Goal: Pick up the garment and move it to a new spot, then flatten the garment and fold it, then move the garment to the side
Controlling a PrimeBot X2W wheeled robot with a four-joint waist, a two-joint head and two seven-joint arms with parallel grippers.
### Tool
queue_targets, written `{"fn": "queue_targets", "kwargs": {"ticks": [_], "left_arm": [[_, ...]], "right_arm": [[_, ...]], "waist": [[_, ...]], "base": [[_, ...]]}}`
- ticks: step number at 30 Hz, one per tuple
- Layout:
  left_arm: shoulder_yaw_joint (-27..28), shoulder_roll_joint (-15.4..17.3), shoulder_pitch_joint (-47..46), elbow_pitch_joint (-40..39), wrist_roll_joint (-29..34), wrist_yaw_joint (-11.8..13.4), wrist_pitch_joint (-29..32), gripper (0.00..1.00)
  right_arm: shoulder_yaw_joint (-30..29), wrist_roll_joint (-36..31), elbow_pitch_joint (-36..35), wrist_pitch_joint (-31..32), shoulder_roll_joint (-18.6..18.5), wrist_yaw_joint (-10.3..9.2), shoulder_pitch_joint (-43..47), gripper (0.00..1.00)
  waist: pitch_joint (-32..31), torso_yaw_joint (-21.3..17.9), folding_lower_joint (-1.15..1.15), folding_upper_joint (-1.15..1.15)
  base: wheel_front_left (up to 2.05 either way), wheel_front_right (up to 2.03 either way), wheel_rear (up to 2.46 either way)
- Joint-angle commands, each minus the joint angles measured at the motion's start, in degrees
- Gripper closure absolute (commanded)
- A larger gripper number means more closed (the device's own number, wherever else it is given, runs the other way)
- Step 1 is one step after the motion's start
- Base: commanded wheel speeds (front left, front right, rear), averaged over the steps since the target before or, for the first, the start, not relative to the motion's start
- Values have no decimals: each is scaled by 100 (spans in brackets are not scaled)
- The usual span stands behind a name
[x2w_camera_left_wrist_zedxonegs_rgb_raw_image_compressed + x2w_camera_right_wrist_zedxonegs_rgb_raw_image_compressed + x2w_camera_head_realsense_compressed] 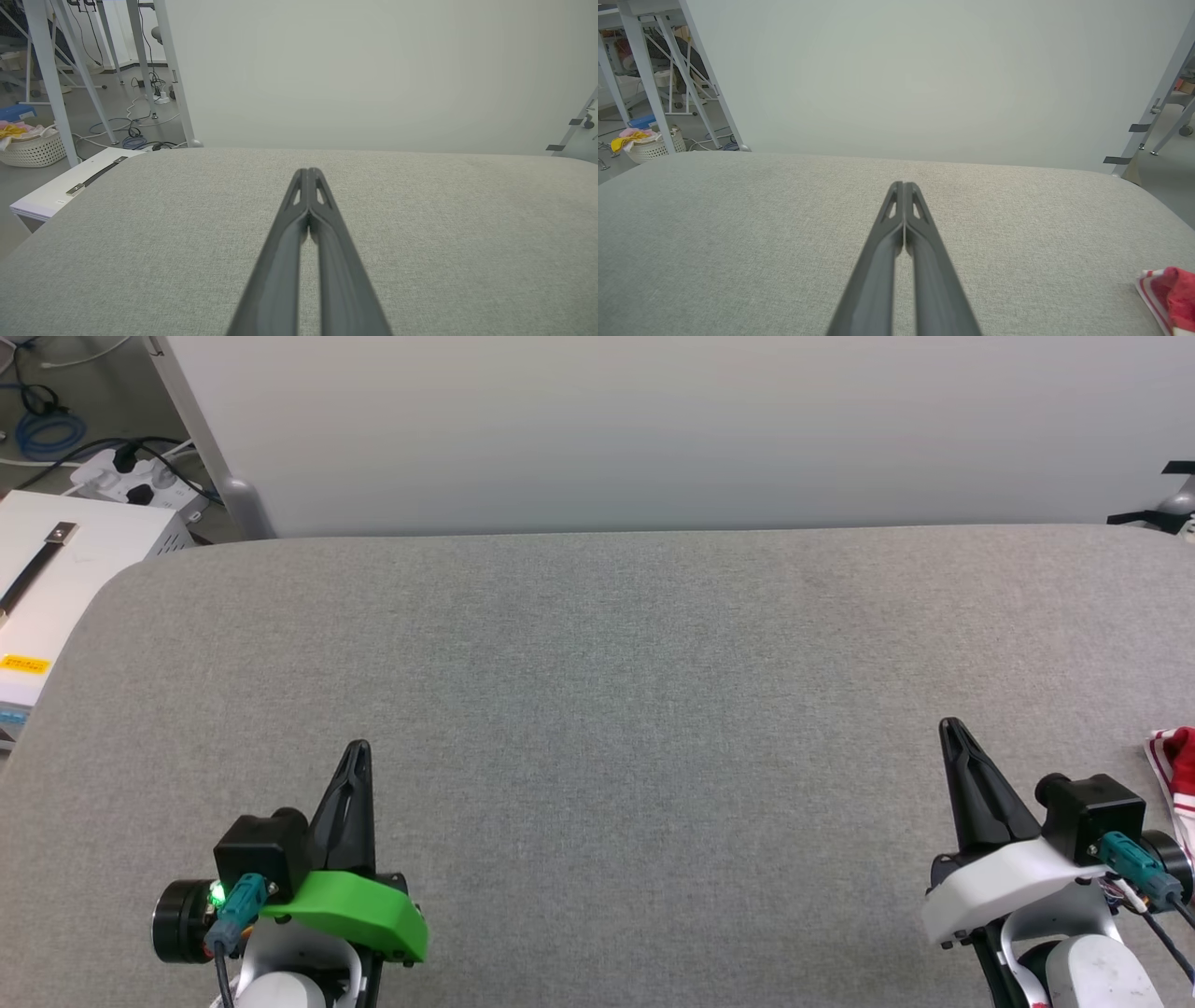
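Plainly the right end effector, fingers pressed together and empty, points to 12 o'clock over the surface; the garment lies near, at its 3 o'clock. The left end effector, likewise closed, sits well apart from it, so the right arm is nearer. Its long axis cannot be told from the red striped corner in view; the right wrist view puts that corner at 4 o'clock.

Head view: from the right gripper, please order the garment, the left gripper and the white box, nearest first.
1. the garment, just right of the right gripper.
2. the left gripper, across to the left.
3. the white box, farthest, at the left edge.
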Motion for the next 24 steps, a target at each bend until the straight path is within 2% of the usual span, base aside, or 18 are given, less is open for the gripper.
{"fn": "queue_targets", "kwargs": {"ticks": [1, 24], "left_arm": [[12, -27, 64, -37, 86, 39, 51, 100], [25, -59, 88, -128, 362, 172, 326, 100]], "right_arm": [[-14, -77, -49, 37, 14, -2, 105, 100], [-57, -335, -149, 261, 67, -3, 195, 100]], "waist": [[-4, 0, 0, 0], [-62, 6, 0, 0]], "base": [[0, 0, 0], [0, 0, 0]]}}
